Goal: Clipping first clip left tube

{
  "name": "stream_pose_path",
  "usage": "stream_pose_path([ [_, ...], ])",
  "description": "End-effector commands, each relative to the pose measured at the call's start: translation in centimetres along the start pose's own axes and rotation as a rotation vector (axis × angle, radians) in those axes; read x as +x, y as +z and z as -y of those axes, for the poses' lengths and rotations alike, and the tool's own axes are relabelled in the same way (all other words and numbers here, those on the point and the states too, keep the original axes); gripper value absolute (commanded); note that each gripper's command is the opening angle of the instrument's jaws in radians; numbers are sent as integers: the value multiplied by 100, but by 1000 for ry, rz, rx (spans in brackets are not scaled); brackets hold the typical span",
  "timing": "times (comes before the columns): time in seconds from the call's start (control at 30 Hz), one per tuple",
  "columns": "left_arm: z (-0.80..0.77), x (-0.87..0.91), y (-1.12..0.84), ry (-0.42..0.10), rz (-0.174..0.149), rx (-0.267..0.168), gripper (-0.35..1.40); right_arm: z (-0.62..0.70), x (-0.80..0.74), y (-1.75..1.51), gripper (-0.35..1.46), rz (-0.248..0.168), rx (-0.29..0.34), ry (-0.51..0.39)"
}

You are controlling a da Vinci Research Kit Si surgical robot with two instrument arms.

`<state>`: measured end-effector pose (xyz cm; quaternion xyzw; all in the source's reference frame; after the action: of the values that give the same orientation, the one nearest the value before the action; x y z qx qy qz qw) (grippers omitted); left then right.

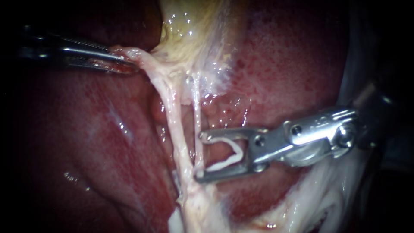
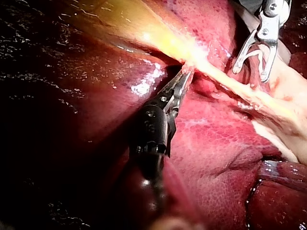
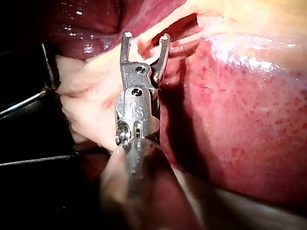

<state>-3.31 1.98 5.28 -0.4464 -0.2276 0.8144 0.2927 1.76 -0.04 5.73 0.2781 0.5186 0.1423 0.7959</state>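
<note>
**A:** Plainly, no clip sits on either tube. Your step is at the approach, and seating and closing are not yet done. The left tube (image 1: 173, 125), the thicker pale strand, runs from under the gallbladder (image 1: 189, 30) down across the middle of the liver (image 1: 86, 142). It is taut and bare along all of its visible length.

**B:** Note your right instrument (image 1: 200, 156). Its jaws stand spread wide, and each touches one leg of the open white clip (image 1: 224, 163) carried between them. The tips lie just beside the left tube, the lower tip nearest. The tube is not between the clip's legs.

**A:** Note also the thinner right tube (image 1: 196, 112), which crosses the mouth of those jaws. The endoscope view does not settle whether it lies in front of the tips or just inside them. Check this before you close.

**B:** Your left instrument (image 1: 126, 63) has its jaws pressed together on the pale tissue (image 1: 142, 55) at the gallbladder's foot, over the liver's upper part. It holds both tubes stretched and apart from the liver's surface.

**A:** What is left, as a judgement: carry the open clip clear of the thin tube and bring it around the left tube, so that the strand lies deep between the legs. Then squeeze. The chief hazard is catching both tubes, or only part of the thicker one, in a single bite.
</note>
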Motion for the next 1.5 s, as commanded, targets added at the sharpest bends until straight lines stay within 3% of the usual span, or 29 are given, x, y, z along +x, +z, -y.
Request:
stream_pose_path([
  [0.03, 0, 0, 0, 0, 0, 0, -35, -2, -3, 4, 50, -9, 6, 9],
  [0.37, 0, -1, 1, 1, 0, 1, -35, -15, -33, 16, 50, -12, 34, 74],
  [0.73, 2, -3, 2, 2, 0, 1, -35, -18, -41, 30, 49, 0, 80, 82],
  [0.9, 2, -3, 3, 2, 0, 1, -35, -17, -35, 43, 49, -6, 106, 81],
  [1.13, 2, -3, 4, 2, -1, 5, -35, -10, -20, 63, 49, -46, 165, 90],
  [1.37, 2, -2, 5, 2, -1, 5, -35, 10, -6, 72, 49, -98, 198, 104],
  [1.5, 3, -3, 5, 2, -1, 5, -35, 22, 2, 71, 49, -106, 208, 103],
])
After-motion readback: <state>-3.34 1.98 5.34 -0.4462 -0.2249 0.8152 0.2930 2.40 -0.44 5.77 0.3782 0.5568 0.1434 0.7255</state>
